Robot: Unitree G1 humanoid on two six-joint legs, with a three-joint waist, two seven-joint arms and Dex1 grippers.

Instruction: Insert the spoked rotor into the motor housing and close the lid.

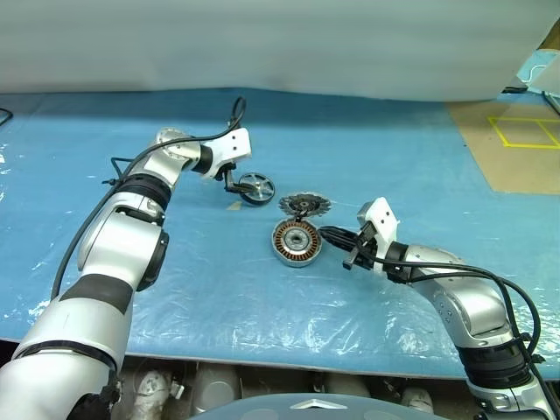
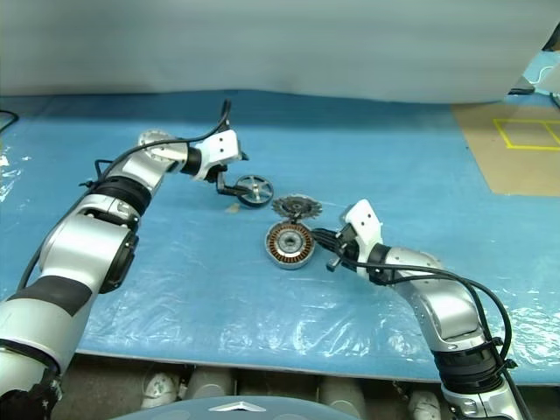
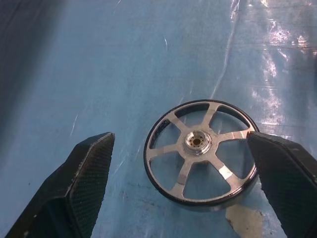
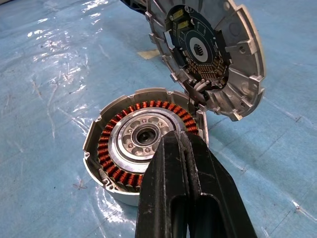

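The spoked rotor [image 1: 257,187] lies flat on the blue sheet, dark rim around silver spokes [image 3: 200,154]. My left gripper [image 1: 234,185] is open just to its left, and in the left wrist view the rotor sits between the spread fingers [image 3: 89,173], closer to one of them. The motor housing [image 1: 296,241] stands open with its copper windings [image 4: 106,148] showing. Its toothed lid [image 1: 304,206] stands up at the far edge, inner face [image 4: 208,49] towards me. My right gripper [image 1: 331,234] is shut and empty, its tip at the housing's right rim.
A blue plastic sheet [image 1: 376,157] covers the table, wrinkled and glossy near the front edge [image 1: 262,354]. A pale backdrop [image 1: 262,44] runs along the back. A brown board with yellow tape [image 1: 521,140] lies at the far right.
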